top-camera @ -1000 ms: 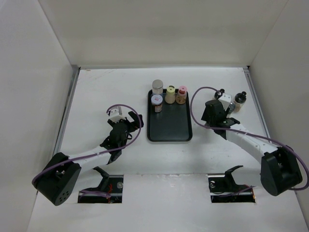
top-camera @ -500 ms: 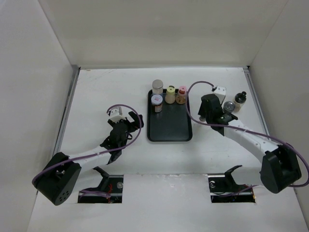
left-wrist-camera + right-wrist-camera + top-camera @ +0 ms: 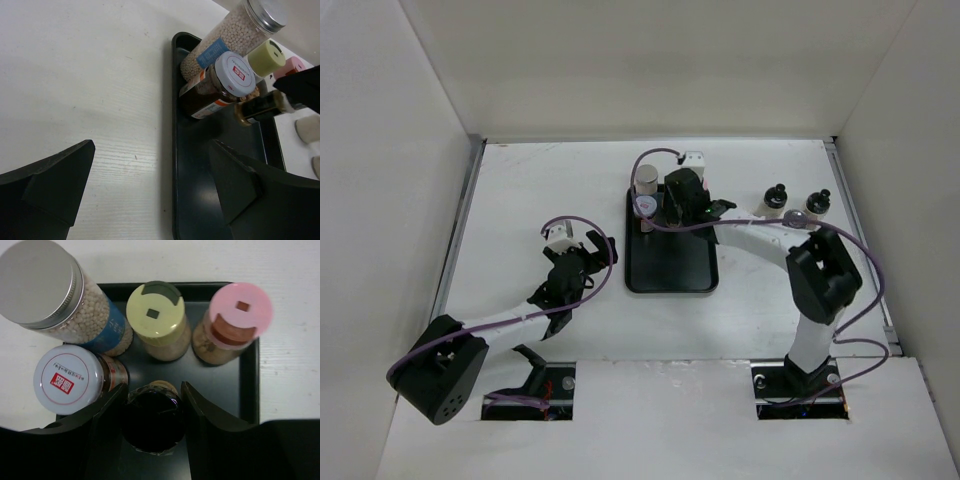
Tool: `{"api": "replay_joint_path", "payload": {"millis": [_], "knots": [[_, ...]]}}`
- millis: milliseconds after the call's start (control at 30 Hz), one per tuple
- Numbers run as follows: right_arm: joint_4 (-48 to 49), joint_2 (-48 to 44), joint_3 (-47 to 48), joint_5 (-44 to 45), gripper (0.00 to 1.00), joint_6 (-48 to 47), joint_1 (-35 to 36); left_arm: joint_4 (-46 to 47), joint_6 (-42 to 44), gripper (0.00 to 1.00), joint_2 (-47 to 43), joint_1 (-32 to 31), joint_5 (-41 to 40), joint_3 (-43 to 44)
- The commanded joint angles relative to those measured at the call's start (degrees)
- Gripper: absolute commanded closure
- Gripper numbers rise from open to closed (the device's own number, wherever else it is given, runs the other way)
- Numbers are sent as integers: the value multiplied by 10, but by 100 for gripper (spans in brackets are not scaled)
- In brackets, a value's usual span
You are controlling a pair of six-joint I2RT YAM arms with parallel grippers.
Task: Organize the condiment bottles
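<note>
Two right fingers (image 3: pixel 106 422) clamp a dark bottle (image 3: pixel 152 422) by its sides. It shows end-on from the right wrist. From the left wrist, its long axis leans off the standing jars' line.

It hangs over the tray (image 3: pixel 235 385), just beside the white-capped jar (image 3: pixel 67 380) and near the yellow-capped bottle (image 3: pixel 154 307).

The silver-lidded jar (image 3: pixel 40 282) and pink-capped bottle (image 3: pixel 240 310) stand at the far edge. The tray's near half is bare.

One black-capped bottle (image 3: pixel 775 197) and its twin (image 3: pixel 817 205) stand on the table (image 3: pixel 540 190), right of the tray.

The left fingers (image 3: pixel 50 185) are apart and hold nothing, left of the tray.
</note>
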Motion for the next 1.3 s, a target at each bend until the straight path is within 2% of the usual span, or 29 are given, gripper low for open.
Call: {"api": "replay_joint_path", "payload": {"millis": [0,200,567,767,967,1133,1267], "knots": [[36,29,58,-12,61,-15,0,32,-4,0,-10,0,4,2],[39,68,74,-10,59,-16,0,32,-4,0,-8,1,4,2],[34,59,47,-23,35,-7,0,32,-5,0,1,-3,5,5],[10,-33,14,-23,26,-6,0,32,-5,0,-3,-1,6,5],[-11,-174,-85,-10,24,11,-25,32,-5,0,-2,-3,6,5],[-36,-314,-186,68,20,11,-114,32,-5,0,-3,-6,5,5],[-99,-367,-219,136,12,7,-201,32,-5,0,-1,-6,6,5]]}}
